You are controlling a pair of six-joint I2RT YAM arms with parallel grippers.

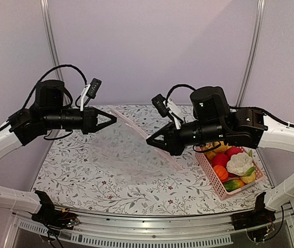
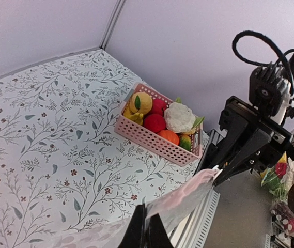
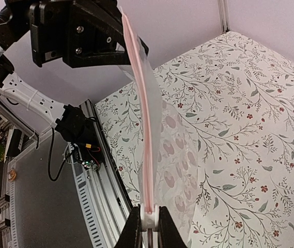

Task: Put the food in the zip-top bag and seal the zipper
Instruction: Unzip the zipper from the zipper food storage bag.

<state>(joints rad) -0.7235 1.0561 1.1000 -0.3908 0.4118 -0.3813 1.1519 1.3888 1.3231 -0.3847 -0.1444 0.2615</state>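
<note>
The clear zip-top bag (image 1: 131,155) hangs stretched between my two grippers and drapes onto the table. My left gripper (image 1: 113,120) is shut on one end of the bag's mouth, as the left wrist view (image 2: 147,227) shows. My right gripper (image 1: 151,141) is shut on the white slider (image 3: 149,216) partway along the pink zipper (image 3: 147,129). The food is in the pink basket (image 1: 211,175) at the right: a white cauliflower (image 1: 240,163), red fruits (image 1: 220,159), an orange piece (image 1: 220,172) and yellow pieces (image 2: 140,102). I see no food in the bag.
The pink basket (image 2: 152,139) stands near the table's right front edge, below my right arm. The flower-patterned tablecloth (image 1: 84,175) covers the table. A metal rail (image 1: 152,227) runs along the near edge. Pale lilac walls close the back and sides.
</note>
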